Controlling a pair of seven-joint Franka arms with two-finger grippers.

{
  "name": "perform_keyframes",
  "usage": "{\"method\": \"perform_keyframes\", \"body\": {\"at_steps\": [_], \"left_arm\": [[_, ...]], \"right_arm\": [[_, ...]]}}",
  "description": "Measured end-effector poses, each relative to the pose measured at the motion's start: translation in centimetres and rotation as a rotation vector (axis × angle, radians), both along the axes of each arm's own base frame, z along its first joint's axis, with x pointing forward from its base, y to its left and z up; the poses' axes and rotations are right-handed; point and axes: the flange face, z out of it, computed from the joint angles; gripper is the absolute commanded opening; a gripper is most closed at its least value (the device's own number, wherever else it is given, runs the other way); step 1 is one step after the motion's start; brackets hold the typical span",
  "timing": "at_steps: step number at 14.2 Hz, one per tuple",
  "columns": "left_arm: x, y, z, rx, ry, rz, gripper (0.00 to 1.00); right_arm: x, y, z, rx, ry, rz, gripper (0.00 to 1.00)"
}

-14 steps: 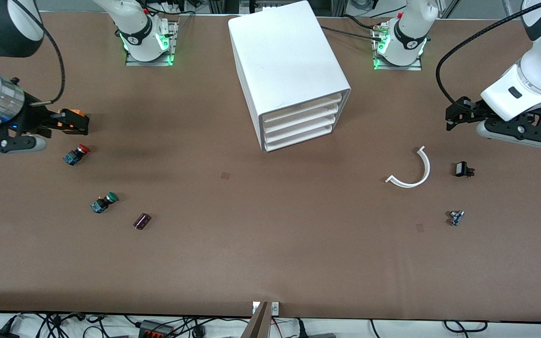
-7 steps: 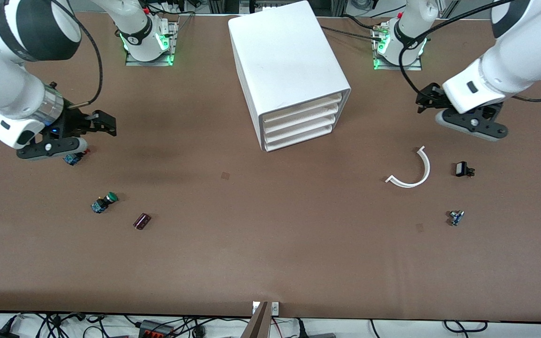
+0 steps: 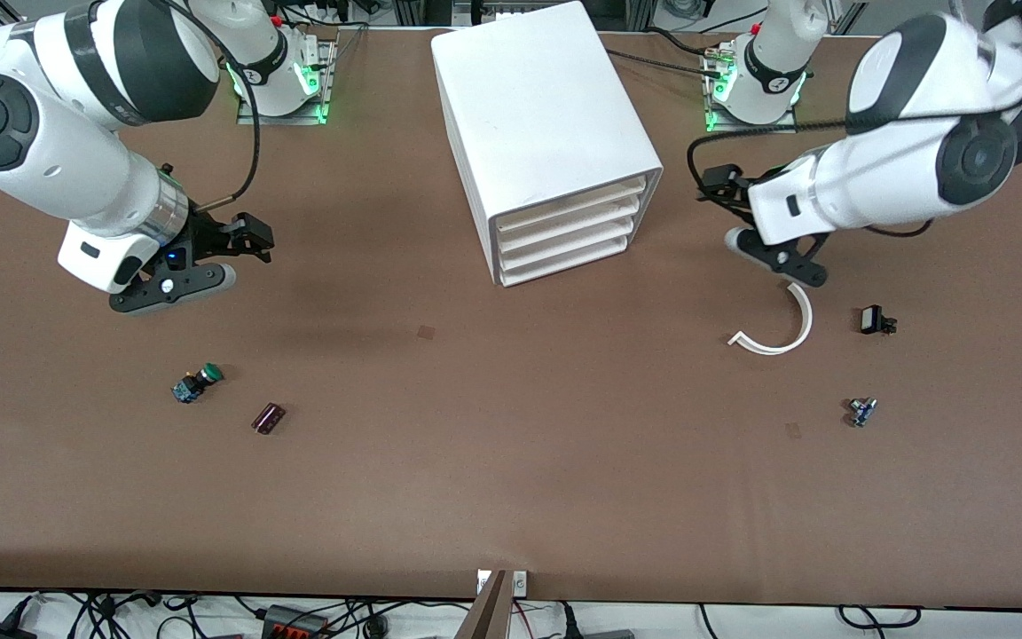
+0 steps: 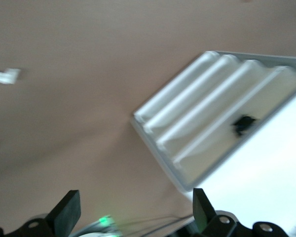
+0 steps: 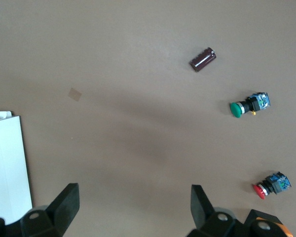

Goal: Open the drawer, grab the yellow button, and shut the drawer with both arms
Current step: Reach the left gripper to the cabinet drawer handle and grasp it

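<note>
Both claws hang empty with fingers spread apart. The left claw (image 3: 713, 185) is over the surface (image 3: 511, 461) beside the cabinet (image 3: 546, 133); the right claw (image 3: 254, 240) is over bare surface toward its own end. The top drawer (image 3: 571, 209) sits shut. I can't spot the yellow button; only the green button (image 3: 196, 382) and red button (image 5: 270, 184) show.

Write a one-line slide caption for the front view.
Both open end effectors, left and right, flank a white cabinet whose four drawers are shut.
</note>
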Motion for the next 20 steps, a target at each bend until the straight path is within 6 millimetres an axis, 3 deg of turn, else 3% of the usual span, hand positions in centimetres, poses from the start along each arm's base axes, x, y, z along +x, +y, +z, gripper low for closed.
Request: {"method": "perform_keyframes", "body": {"at_steps": [5, 10, 12, 14, 18, 20], "left_arm": [[1.3, -2.5, -6.8, -0.340, 0.114, -0.073, 1.00], [2.7, -0.6, -17.5, -0.714, 0.149, -0.107, 1.00], [2.3, -1.1, -21.0, -0.804, 0.174, -0.078, 0.98], [1.6, -2.1, -22.8, -0.842, 0.204, -0.060, 0.87], [0.0, -4.1, -23.2, -0.866, 0.255, -0.085, 0.79], [-0.8, -4.3, -23.4, -0.880, 0.293, -0.095, 0.70]], "right_arm": [[0.2, 0.3, 0.5, 0.003, -0.012, 0.003, 1.00], [0.3, 2.1, 1.3, 0.026, -0.040, 0.020, 1.00], [0.3, 3.1, 1.4, 0.071, -0.035, 0.017, 1.00], [0.6, 3.5, 1.5, 0.097, -0.042, 0.013, 1.00], [1.2, 4.8, 1.1, 0.111, -0.069, 0.024, 1.00], [0.9, 5.9, 0.9, 0.112, -0.069, 0.042, 1.00]]}}
